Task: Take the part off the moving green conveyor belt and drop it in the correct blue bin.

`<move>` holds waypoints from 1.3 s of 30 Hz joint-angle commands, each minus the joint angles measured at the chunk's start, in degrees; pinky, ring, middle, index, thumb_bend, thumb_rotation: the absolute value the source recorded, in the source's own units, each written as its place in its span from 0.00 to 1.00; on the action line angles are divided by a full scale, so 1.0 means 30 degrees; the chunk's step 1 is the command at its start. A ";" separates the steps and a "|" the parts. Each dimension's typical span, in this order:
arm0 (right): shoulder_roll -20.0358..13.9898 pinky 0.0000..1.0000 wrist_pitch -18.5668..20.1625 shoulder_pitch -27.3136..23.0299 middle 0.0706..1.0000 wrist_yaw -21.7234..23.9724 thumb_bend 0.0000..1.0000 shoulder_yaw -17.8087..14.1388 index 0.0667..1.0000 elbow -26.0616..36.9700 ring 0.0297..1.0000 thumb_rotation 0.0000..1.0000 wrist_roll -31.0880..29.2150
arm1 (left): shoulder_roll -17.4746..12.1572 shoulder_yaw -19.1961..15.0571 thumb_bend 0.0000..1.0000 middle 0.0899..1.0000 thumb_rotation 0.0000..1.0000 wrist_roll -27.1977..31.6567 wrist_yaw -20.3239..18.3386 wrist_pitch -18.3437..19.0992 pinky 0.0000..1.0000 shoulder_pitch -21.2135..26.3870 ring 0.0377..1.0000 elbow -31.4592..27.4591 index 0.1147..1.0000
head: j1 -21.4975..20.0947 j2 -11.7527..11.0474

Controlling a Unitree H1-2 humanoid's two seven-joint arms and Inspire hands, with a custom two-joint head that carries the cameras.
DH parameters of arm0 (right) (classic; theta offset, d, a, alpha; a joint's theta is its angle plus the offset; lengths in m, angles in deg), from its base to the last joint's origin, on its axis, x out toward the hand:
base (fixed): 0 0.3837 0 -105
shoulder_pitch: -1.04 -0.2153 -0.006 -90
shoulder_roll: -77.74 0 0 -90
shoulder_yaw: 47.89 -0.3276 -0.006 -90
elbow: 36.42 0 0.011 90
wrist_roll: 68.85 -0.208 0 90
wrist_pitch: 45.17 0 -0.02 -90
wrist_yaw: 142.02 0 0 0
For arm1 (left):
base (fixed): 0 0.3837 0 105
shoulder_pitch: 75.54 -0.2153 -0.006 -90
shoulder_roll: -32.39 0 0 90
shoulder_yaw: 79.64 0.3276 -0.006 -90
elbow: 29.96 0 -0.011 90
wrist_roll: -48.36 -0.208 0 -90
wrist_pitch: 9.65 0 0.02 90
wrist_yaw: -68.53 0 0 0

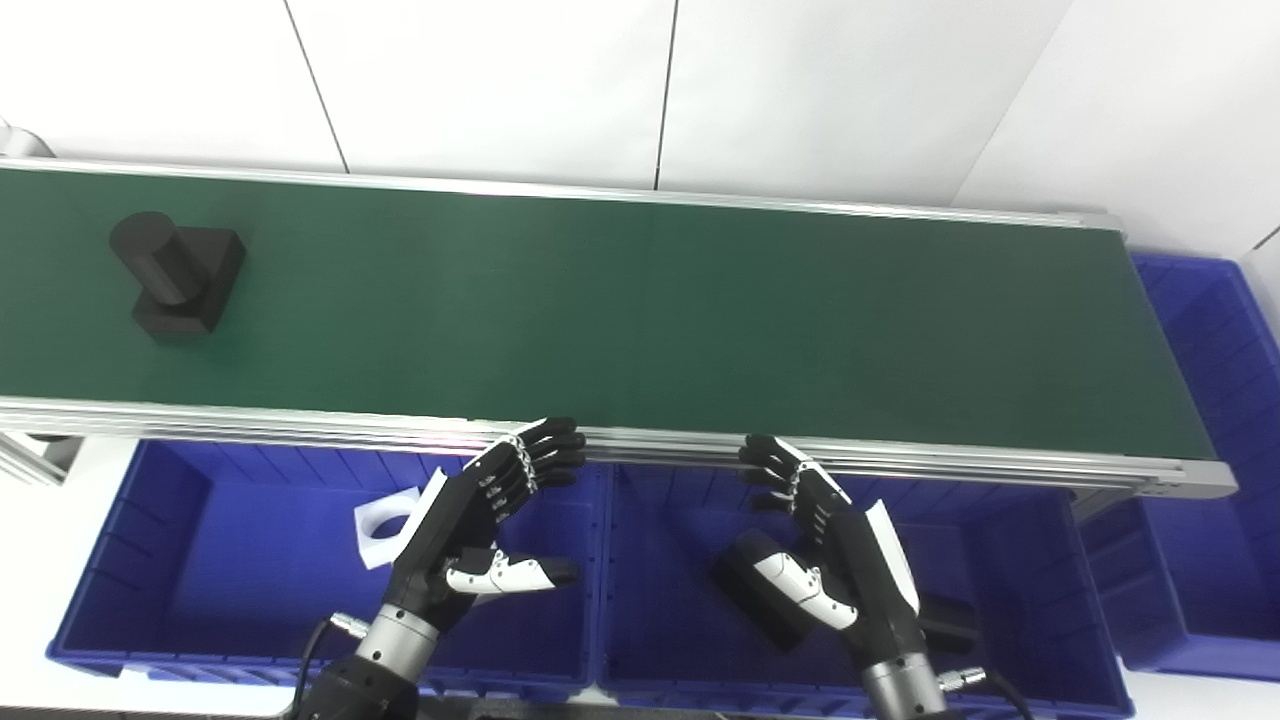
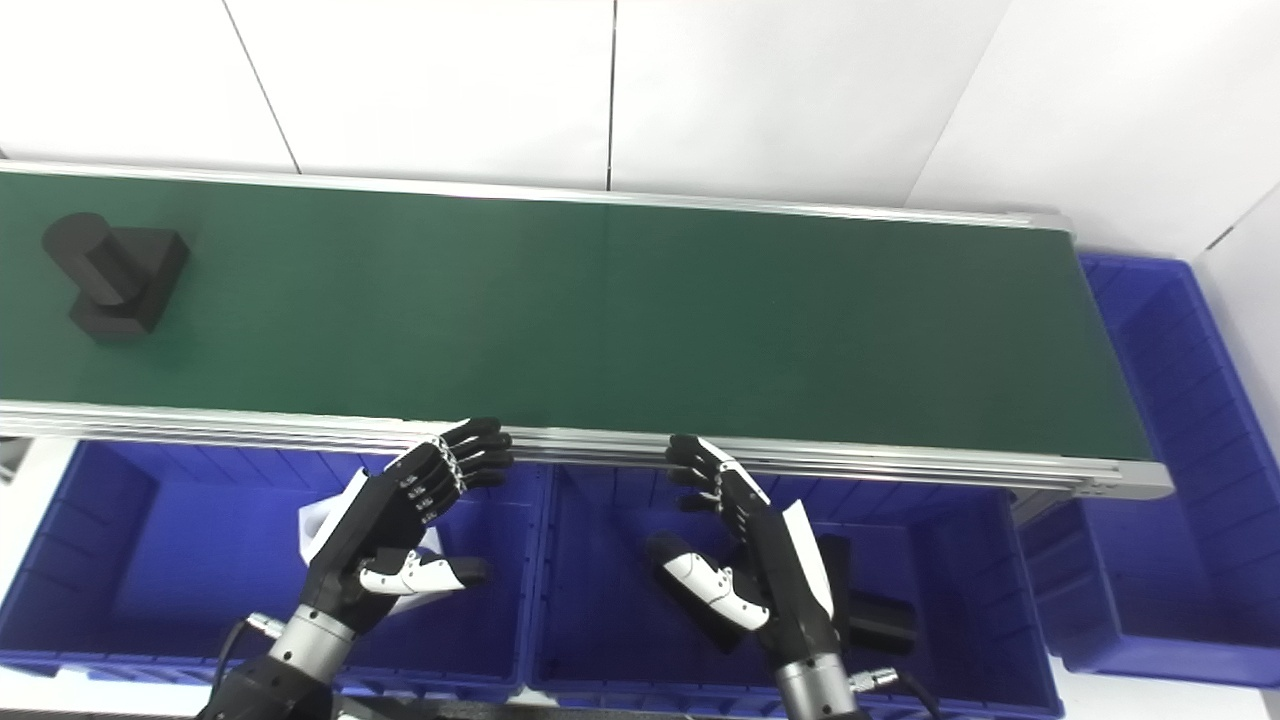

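Note:
A black part, a cylinder standing on a square block, rides at the far left of the green conveyor belt. My left hand is open and empty, raised over the left blue bin, just below the belt's near rail. My right hand is open and empty over the middle blue bin. Both hands are far to the right of the part.
A white part lies in the left bin. Black parts lie in the middle bin, partly hidden by my right hand. A third blue bin stands at the belt's right end. The aluminium rail runs along the near edge.

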 commanded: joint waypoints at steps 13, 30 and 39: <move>-0.0498 0.69 -0.1801 -0.0342 0.81 0.0107 0.55 -0.0256 0.84 -0.0484 0.78 0.63 -0.0383 | 0.0618 0.0363 0.97 0.76 0.22 -0.0366 0.0326 -0.1223 0.75 0.0406 0.75 0.0895 0.76 | 0.4129 -0.1892; -0.0672 0.71 -0.2667 -0.0854 0.83 0.0138 0.46 -0.0607 0.87 -0.2196 0.79 0.65 -0.0740 | 0.1100 0.0592 1.00 0.75 0.20 -0.1196 0.0704 -0.2145 0.73 0.1166 0.74 0.2784 0.74 | 0.6622 -0.4231; -0.0628 0.71 -0.2864 -0.1144 0.83 0.0190 0.45 -0.0681 0.87 -0.2846 0.80 0.66 -0.0705 | 0.1136 0.0569 1.00 0.74 0.19 -0.1229 0.0721 -0.2697 0.70 0.1628 0.72 0.3715 0.73 | 0.6829 -0.4957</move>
